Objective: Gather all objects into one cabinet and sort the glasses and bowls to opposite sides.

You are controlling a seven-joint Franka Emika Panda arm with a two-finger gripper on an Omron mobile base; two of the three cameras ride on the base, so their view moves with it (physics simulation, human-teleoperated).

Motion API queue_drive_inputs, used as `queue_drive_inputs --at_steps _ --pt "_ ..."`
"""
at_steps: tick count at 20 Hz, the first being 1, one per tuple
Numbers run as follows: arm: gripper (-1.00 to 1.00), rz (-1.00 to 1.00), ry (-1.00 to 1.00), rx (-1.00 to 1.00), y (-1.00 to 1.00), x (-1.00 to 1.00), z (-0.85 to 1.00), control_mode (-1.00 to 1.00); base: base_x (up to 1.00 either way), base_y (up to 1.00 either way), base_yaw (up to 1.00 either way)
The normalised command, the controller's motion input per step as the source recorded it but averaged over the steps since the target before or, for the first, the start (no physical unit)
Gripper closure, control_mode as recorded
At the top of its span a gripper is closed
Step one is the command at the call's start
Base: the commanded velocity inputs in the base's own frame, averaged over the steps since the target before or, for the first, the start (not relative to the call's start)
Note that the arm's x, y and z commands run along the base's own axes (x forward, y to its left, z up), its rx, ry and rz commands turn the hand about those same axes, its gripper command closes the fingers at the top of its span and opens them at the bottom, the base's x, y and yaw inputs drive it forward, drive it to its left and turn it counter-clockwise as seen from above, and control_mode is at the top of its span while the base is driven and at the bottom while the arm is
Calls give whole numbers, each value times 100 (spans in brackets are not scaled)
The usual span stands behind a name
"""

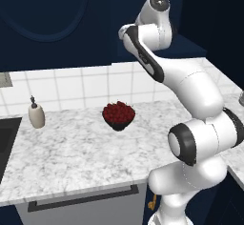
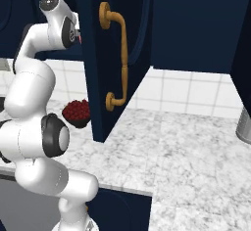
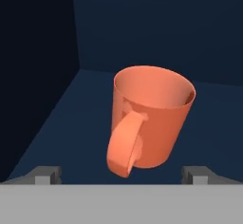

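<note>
An orange-red cup (image 3: 153,118) with a handle stands upright on a navy shelf of the cabinet (image 3: 61,123), its handle turned toward the camera. My gripper (image 3: 121,174) is open just short of the cup; its left fingertip (image 3: 47,174) and its right one stand wide apart and touch nothing. A dark bowl heaped with red pieces (image 1: 118,114) sits on the marble counter (image 1: 71,157) near the tiled wall, and shows again as the bowl (image 2: 77,112) beside the cabinet door. My arm reaches up into the dark cabinet above the counter.
The cabinet's open navy door (image 2: 115,54) with a long gold handle (image 2: 121,54) juts out over the counter. A beige soap dispenser (image 1: 36,114) stands at the left near a sink (image 1: 7,143). A grey metal object (image 2: 243,125) is at the far right.
</note>
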Motion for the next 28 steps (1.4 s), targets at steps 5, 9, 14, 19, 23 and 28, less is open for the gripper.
queue_drive_inputs --at_steps 5,9,14,19,23,28 --pt "-100 0 -1 0 2 30 0 -100 0 0 0" --pt "100 0 -3 -1 16 24 -1 -100 0 0 0" --pt "100 0 0 -1 5 36 -2 -100 0 0 0" --pt "100 -3 0 0 -19 19 0 -100 0 0 0" --pt "100 -7 0 0 -18 13 0 -100 0 0 0" --pt "100 -1 -12 0 -1 -13 0 -100 0 0 0"
